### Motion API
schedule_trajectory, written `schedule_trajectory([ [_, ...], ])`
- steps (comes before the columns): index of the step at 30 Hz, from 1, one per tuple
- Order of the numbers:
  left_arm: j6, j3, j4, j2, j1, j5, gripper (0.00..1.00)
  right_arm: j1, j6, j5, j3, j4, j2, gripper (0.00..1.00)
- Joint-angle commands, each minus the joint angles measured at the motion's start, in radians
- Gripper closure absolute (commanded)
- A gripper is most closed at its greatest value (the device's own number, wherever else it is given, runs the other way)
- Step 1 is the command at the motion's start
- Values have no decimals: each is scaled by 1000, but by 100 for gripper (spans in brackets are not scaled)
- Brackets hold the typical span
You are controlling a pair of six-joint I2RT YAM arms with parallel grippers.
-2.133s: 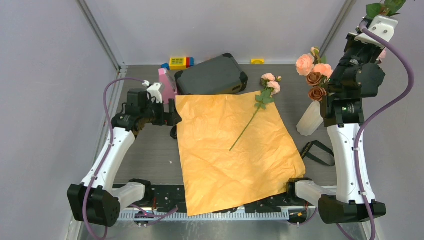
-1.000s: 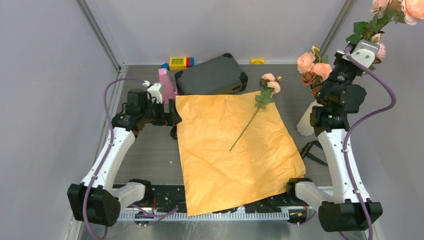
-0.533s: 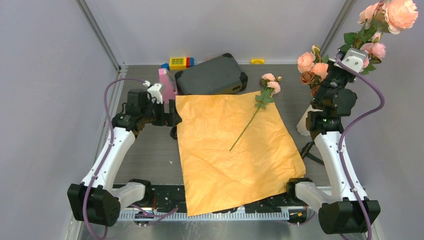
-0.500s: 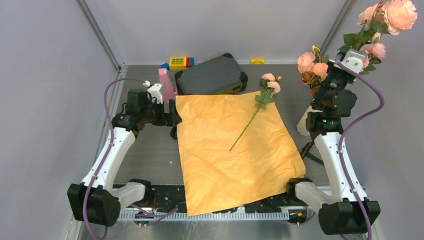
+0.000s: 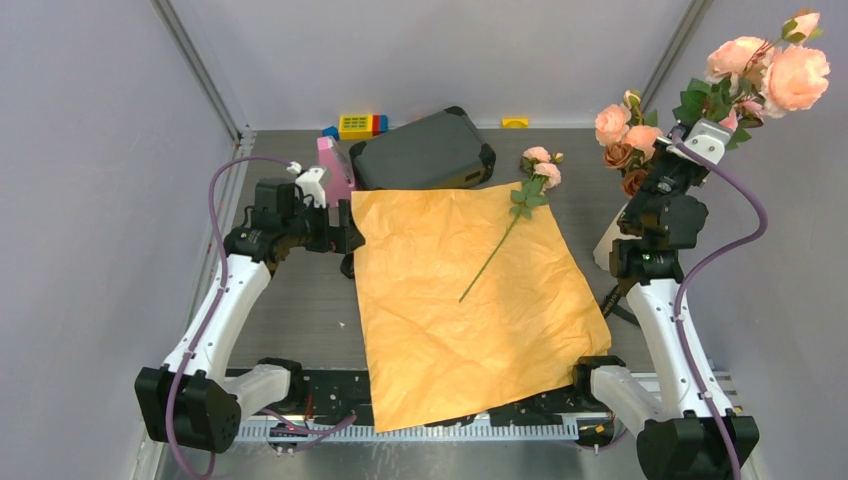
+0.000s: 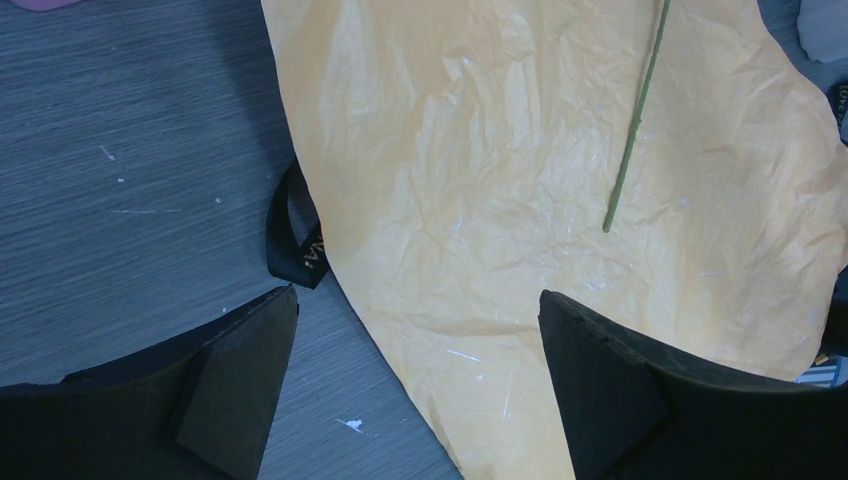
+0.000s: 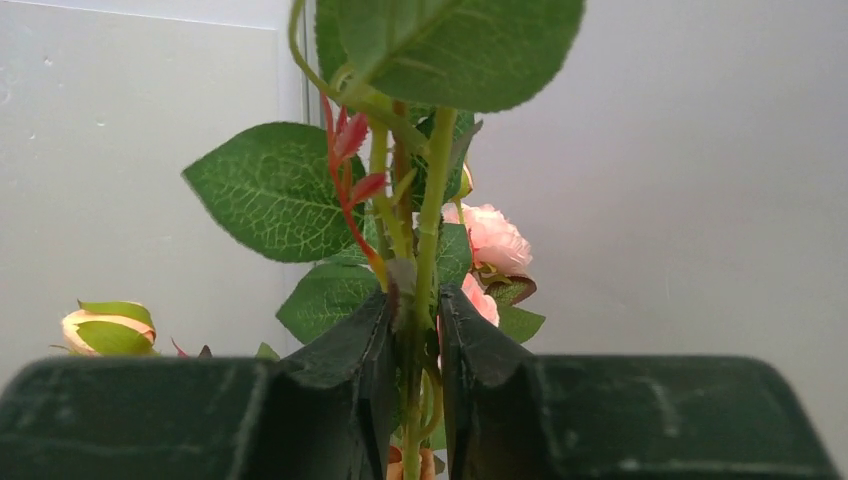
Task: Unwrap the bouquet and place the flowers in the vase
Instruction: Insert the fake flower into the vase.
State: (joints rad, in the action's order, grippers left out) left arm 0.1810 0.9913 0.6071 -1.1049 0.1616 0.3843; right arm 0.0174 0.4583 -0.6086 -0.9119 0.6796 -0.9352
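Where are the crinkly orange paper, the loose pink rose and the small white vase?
Crinkly orange paper (image 5: pixel 450 330): top view, bare middle.
Loose pink rose (image 5: pixel 546 174): top view, its bloom.
Small white vase (image 5: pixel 606 252): top view, lower body.

Left gripper points to 3 o'clock — jaws wide apart. Right gripper, raised toward 1 o'clock, pinches the flowers.
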Motion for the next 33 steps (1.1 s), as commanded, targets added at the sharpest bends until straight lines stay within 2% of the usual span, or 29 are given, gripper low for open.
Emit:
schedule_trajectory([
  [1, 5, -2, -15, 8, -4, 25, 7, -4, -46, -13, -14, -18, 27, 71],
  [11, 7, -4, -19, 11, -4, 30, 7, -4, -72, 15, -61, -133, 46, 48],
  [22, 12, -5, -18, 13, -4, 32, 7, -4, -158, 99, -80, -332, 127, 36],
  [29, 20, -6, -21, 11, -4, 41, 7, -4, -227, 114, -79, -452, 184, 34],
  [33, 27, -9, -23, 9, -4, 52, 7, -4, -263, 137, -102, -544, 199, 29],
])
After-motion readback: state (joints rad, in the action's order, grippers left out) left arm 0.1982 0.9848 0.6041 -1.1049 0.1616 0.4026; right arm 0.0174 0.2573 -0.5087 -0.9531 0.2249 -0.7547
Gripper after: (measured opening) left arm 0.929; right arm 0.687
